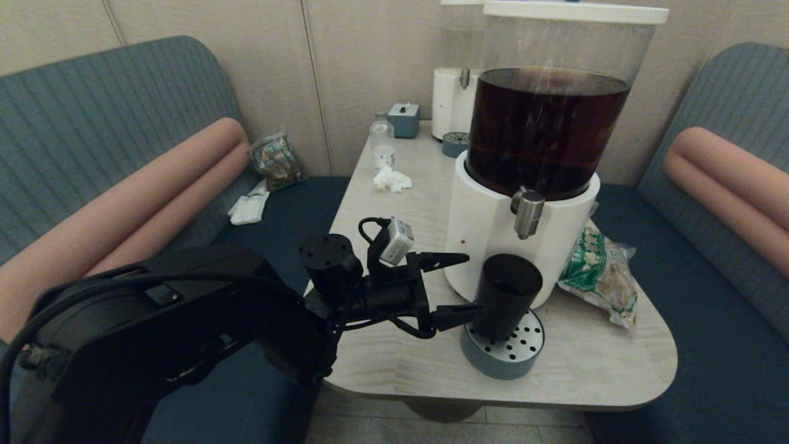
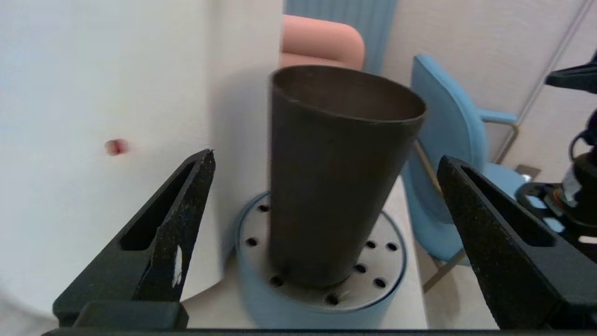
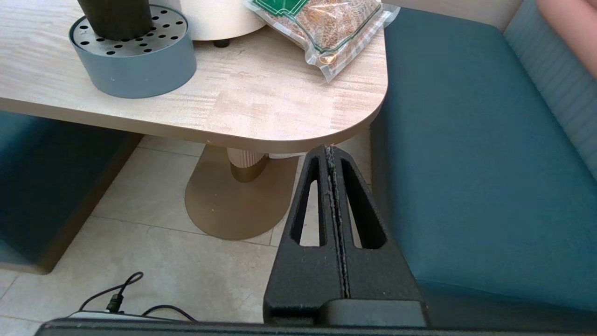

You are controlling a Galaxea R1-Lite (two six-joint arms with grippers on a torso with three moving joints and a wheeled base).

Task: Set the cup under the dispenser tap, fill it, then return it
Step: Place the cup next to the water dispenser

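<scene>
Standing upright on the perforated drip tray (image 1: 504,345) near the front edge of the surface (image 1: 592,370), the cup (image 1: 509,296) sits directly below the dispenser tap (image 1: 528,211), just beside the white base (image 1: 487,240) of the dispenser of dark brown drink; the left gripper (image 1: 459,285) is released, its jaws spread wide on either side of the cup, neither visibly pressing it; a packet of grain (image 1: 601,274) lies by the surface's right edge; the right gripper (image 3: 330,154) hangs clenched below the surface's front right corner, above the floor.
</scene>
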